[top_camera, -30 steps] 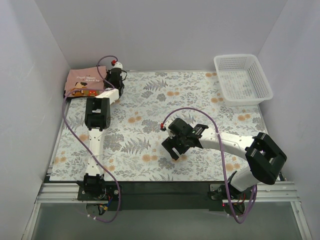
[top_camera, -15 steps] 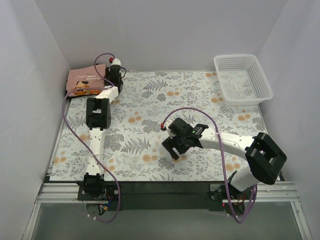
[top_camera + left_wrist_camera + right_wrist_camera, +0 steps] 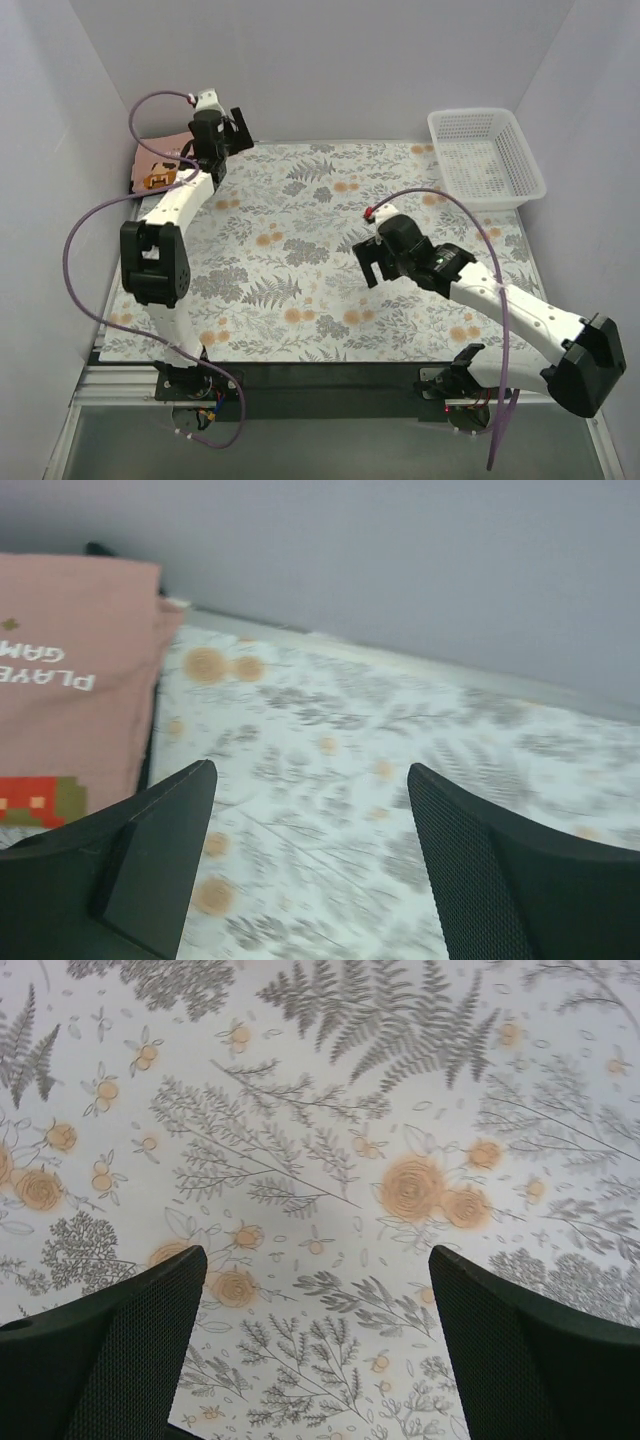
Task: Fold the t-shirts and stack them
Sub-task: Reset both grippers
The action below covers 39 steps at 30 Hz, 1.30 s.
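Observation:
A folded dusty pink t-shirt (image 3: 157,166) with white lettering and a small pixel print lies in the back left corner of the table. In the left wrist view the pink t-shirt (image 3: 70,680) fills the left side, with a thin dark edge (image 3: 152,742) showing under it; whether that is the black t-shirt I cannot tell. My left gripper (image 3: 236,128) hangs raised just right of the shirt, near the back wall. It is open (image 3: 310,770) and holds nothing. My right gripper (image 3: 368,266) stands open (image 3: 318,1252) over bare floral cloth near the table's middle.
A white lattice basket (image 3: 487,199) sits at the back right corner, with nothing in it. The floral table cloth (image 3: 300,200) covers the table. Grey walls close in the left, back and right sides.
My left gripper opened, let go of the pink t-shirt and rose toward the back wall. My right arm swung right and back, its gripper open throughout.

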Available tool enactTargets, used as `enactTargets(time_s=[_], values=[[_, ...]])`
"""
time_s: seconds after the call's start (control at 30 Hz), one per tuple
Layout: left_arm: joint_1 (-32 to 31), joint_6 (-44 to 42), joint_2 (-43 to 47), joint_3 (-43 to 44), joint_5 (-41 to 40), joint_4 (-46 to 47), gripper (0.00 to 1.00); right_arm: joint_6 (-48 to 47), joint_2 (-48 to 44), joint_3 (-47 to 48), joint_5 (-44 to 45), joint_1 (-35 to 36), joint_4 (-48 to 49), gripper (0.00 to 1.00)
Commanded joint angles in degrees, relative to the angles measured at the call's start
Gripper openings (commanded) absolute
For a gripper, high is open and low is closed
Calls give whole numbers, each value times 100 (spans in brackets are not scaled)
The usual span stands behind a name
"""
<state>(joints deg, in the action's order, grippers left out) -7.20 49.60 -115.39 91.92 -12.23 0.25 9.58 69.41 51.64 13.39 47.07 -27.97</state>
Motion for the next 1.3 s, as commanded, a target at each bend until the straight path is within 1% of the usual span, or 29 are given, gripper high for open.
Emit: enactTargets(time_s=[0.0,0.03,0.07,0.1,0.13,0.17,0.2,0.27,0.3,0.33,0.37,0.4,0.5,0.53,0.57,0.6,0.63,0.67,0.7,0.8,0.83,0.9,0.93,1.0,1.13,1.27], values=[[-106,1401,1640,-559,1212,-445,77,245,-680,66,822,-285,-314,98],[-115,1768,1921,-874,1406,-604,78,272,-822,92,963,-329,-367,98],[-115,1902,2612,-1138,1468,-710,78,289,-971,110,1277,-365,-489,98],[-123,1973,2958,-1402,1565,-798,79,351,-1269,136,1420,-435,-534,98],[-124,2018,3396,-1979,1687,-955,79,377,-1437,162,1569,-462,-561,98],[-132,2001,4175,-2255,1628,-1070,79,404,-1613,162,1797,-488,-596,98],[-141,1974,4661,-2518,1523,-1323,79,447,-1971,162,1921,-497,-631,98],[-150,1826,5480,-3185,1233,-1641,81,457,-2351,84,2245,-506,-622,98],[-150,1807,6336,-3363,945,-2034,82,439,-2710,49,2352,-523,-622,98],[-150,1807,6693,-3547,550,-2238,82,404,-2878,-47,2605,-523,-622,98],[-150,1798,7106,-3584,372,-2449,82,369,-3037,-109,2721,-515,-605,98],[-150,1807,7745,-3602,109,-2869,82,351,-3325,-188,2835,-515,-605,98],[-150,1799,8759,-3751,-630,-3302,83,263,-3862,-487,3196,-515,-552,98],[-150,1772,9415,-3847,-814,-3338,83,255,-3986,-566,3283,-515,-465,98],[-150,1720,9708,-3970,-1208,-3339,83,185,-4109,-767,3302,-523,-403,98],[-150,1615,10051,-4319,-1394,-3278,83,158,-4319,-847,3328,-515,-342,98],[-159,1570,10585,-4488,-1553,-3242,83,123,-4417,-944,3380,-515,-211,98],[-150,1500,10886,-4646,-1624,-3181,83,27,-4497,-1023,3398,-515,-140,98],[-150,1386,11115,-5031,-1703,-3024,83,-35,-4610,-1172,3416,-515,-69,98],[-150,1376,11775,-5455,-1774,-2838,84,-132,-4734,-1313,3477,-515,45,98],[-150,1411,11890,-5700,-1783,-2785,85,-141,-4769,-1349,3521,-523,63,98],[-150,1551,12101,-5895,-1853,-2654,88,-132,-4883,-1402,3539,-515,124,98],[-150,1726,12119,-6061,-2036,-2610,93,-132,-4919,-1472,3513,-515,160,98],[-150,1763,12049,-6185,-2047,-2504,95,-150,-5024,-1525,3487,-515,239,98],[-150,1588,11900,-6309,-1967,-2310,95,-176,-5086,-1586,3408,-523,283,98],[-150,1622,11786,-6353,-1880,-2319,95,-203,-5077,-1622,3337,-515,344,98]])
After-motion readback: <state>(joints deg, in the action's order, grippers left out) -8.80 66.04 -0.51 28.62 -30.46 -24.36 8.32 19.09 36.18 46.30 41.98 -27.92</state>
